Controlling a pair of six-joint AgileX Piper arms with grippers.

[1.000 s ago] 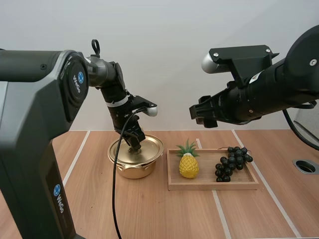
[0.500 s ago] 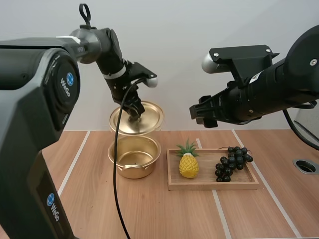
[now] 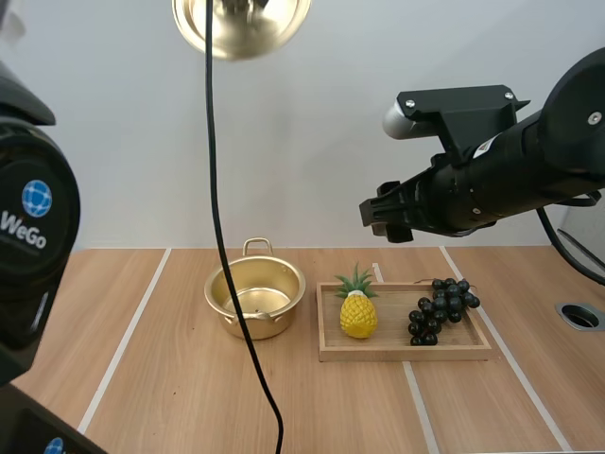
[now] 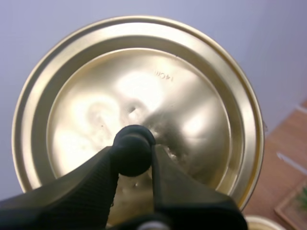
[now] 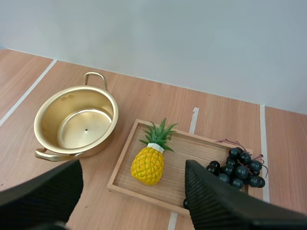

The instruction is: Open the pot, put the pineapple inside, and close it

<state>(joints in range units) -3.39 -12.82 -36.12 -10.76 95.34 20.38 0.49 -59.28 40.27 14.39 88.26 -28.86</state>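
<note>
left jaws clamp lid (high), pot uncovered

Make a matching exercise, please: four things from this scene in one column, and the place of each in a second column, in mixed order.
1 lid
2 pot
3 pineapple
4 bunch of grapes

a on the table, open, empty
b on the wooden tray, end nearer the pot
c held up in the left gripper
d on the wooden tray, end farther from the pot

Pairs: 1-c, 2-a, 3-b, 4-d
</note>
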